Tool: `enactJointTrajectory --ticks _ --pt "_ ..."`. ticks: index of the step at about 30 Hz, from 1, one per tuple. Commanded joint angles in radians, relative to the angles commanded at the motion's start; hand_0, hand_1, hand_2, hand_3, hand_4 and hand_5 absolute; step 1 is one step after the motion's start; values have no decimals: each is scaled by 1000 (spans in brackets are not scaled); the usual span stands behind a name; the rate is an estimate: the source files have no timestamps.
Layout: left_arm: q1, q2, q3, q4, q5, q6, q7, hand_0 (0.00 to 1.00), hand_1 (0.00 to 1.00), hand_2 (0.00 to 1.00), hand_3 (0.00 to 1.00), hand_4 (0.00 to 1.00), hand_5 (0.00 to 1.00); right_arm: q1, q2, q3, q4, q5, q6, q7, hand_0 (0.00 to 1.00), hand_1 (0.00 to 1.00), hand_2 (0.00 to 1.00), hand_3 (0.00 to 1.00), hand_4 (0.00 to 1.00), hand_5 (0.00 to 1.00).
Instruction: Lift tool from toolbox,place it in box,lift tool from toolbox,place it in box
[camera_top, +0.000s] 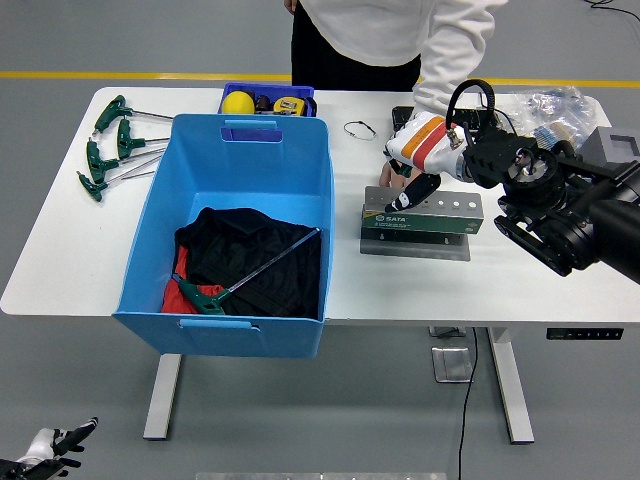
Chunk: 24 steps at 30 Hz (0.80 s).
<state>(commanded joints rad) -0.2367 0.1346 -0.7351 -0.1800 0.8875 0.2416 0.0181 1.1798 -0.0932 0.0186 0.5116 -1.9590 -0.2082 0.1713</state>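
The toolbox (440, 214) is a grey metal rack with a green label, right of the blue box (240, 170). My right hand (408, 182), in a white glove with an orange stripe, hangs over the rack's left end, fingers relaxed and holding nothing, black thumb (412, 189) pointing down at the rack top. A green T-handle tool (245, 282) lies on black cloth inside the blue box. A person's hand (390, 176) rests just behind my hand at the rack's left end. My left hand (50, 447) hangs below the table at bottom left, fingers spread.
Several green T-handle tools (108, 148) lie on the table's far left. A small blue tray (268, 98) with a yellow ball and tape measure stands behind the box. A plastic bag (550, 105) and grey device (612, 145) sit at far right. The person (370, 30) stands at the far side.
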Motion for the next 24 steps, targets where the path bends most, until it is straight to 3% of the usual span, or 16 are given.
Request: enactJointTrajectory --ticks 14,24 --pt "-8 -1 15 0 -9 4 -1 563 501 659 702 746 717 -2 23 -10 -6 -10 16 3 612 549 585 440 998 843" --pt "-22 -2 43 0 -25 5 0 551 497 657 699 746 715 -7 46 49 -48 -139 72 27 611 541 570 419 998 843"
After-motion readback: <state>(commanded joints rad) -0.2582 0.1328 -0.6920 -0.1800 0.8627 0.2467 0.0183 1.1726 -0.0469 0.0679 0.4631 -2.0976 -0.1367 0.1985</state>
